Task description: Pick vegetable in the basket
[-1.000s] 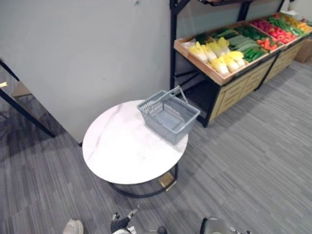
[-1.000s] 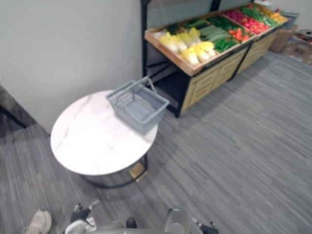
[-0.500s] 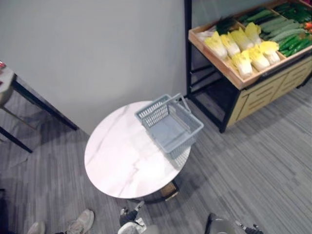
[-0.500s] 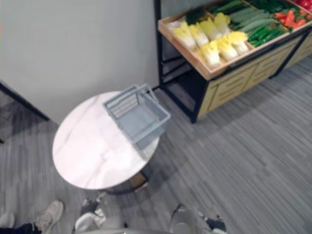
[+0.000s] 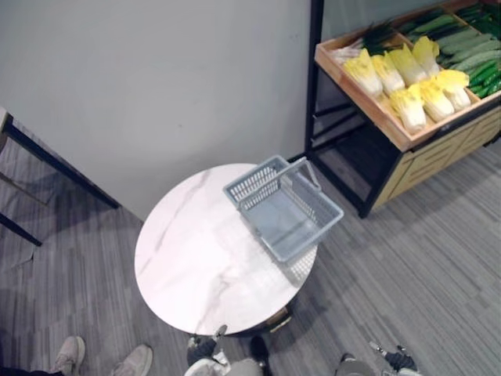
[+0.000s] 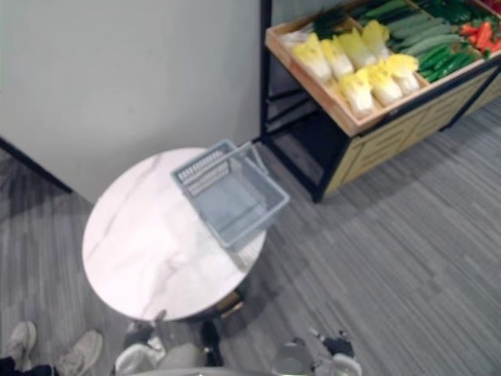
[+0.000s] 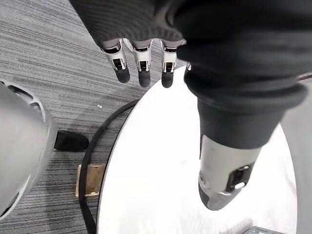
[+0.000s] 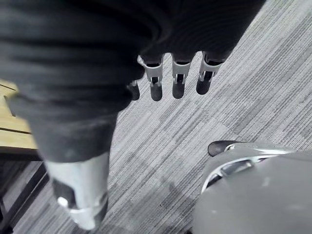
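Grey striped floor (image 5: 423, 258) everywhere, with a plain grey wall (image 5: 156, 78) going up right behind the table. The biggest item is the stand (image 5: 356, 92), a black frame with a wooden tray on top. It's off to the table's far right and well apart from it.

Then there's the table (image 5: 196, 266) itself: round, with a white marble-look top and a dark ring base. Some other furniture pokes a dark leg (image 5: 55, 160) in at the table's far left.

The basket (image 5: 286, 223) sits on the table's far-right part. It's grey plastic with mesh sides and its bare bottom is showing. One corner hangs past the table's edge on the stand side.

The veg is all up in the stand's tray, well away from the table and basket. There are yellow-white cabbages (image 5: 411, 86) in rows, with dark green cucumbers (image 5: 470, 59) just past them. Further along are some red and orange bits I can't make out.

A person's pale shoes (image 5: 70, 356) are on the floor at the table's near left.

The left hand (image 7: 141, 61) hangs by the table's near edge, with its fingers straight and side by side and its thumb (image 7: 224, 178) apart. There's nothing in it. The right hand (image 8: 178, 78) is over the floor at the table's near right. Its fingers are also straight in a loose row and it's holding nothing.
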Robot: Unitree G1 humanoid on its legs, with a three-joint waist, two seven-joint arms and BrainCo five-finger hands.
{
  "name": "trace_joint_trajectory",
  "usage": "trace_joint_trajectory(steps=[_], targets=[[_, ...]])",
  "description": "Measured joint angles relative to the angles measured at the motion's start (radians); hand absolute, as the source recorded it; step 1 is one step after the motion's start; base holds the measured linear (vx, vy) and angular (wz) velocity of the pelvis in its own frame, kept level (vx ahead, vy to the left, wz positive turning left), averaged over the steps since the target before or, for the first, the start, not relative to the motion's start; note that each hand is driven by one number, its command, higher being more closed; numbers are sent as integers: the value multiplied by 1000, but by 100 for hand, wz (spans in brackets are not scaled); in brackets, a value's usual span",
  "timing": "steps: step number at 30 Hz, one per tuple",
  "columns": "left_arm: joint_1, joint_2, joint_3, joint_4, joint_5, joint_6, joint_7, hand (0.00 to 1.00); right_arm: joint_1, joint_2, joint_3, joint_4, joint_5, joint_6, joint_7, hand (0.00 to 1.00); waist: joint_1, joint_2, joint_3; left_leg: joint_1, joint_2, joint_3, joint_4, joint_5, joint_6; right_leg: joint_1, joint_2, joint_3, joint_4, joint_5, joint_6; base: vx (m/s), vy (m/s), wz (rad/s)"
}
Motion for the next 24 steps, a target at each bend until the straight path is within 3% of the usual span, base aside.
trace_joint_trajectory(steps=[5,9,11,15,17,20,21,22,24], targets=[[1,21,-73,0,1,0,0,0,-2,-2,0,7,-28,2,-2,0,-4,0,-4,6,-15,-10,-56,22,0,-21,2,-6,12,0,2,9,18,1],[-4,34,-79,-2,3,1,-3,0,-3,-2,4,10,-31,3,-2,0,-5,-18,7,9,-27,-44,-58,25,2,-26,-16,-12,86,-15,8,24,-8,27],[-4,51,-85,-2,3,1,-4,0,-3,-1,33,9,-34,3,0,0,-7,-26,12,11,-29,-96,-60,24,0,-56,-19,65,208,-15,8,-18,-12,63],[8,72,-83,-3,2,0,3,0,-21,-5,68,6,-39,1,0,0,4,-44,16,16,-32,-147,-84,29,-5,-72,-25,143,275,-20,-2,-29,-34,46],[21,76,-88,-4,2,0,13,0,-36,-3,85,-1,-40,1,1,0,3,-41,12,-5,-35,-171,-84,32,-12,-69,-9,190,248,-31,-16,-39,-36,27],[26,82,-95,-9,1,0,16,0,-40,2,92,-1,-61,2,4,0,24,-45,11,-43,-28,-181,-83,48,-36,-30,7,192,117,-69,11,-18,-67,9],[24,83,-95,-2,0,1,16,0,-47,0,105,2,-73,4,7,0,31,-44,14,-59,-16,-185,-77,63,-48,-14,20,171,62,-85,22,-32,-196,4],[29,80,-95,3,-3,2,15,0,-53,-3,118,4,-76,5,8,0,27,-30,17,-74,9,-199,-66,88,-42,-12,48,155,55,-74,17,-36,-214,9],[32,75,-94,10,-34,3,14,0,-53,-2,127,6,-77,7,11,0,27,-28,18,-84,35,-213,-42,98,-49,-10,75,143,56,-73,11,-35,-173,14]])
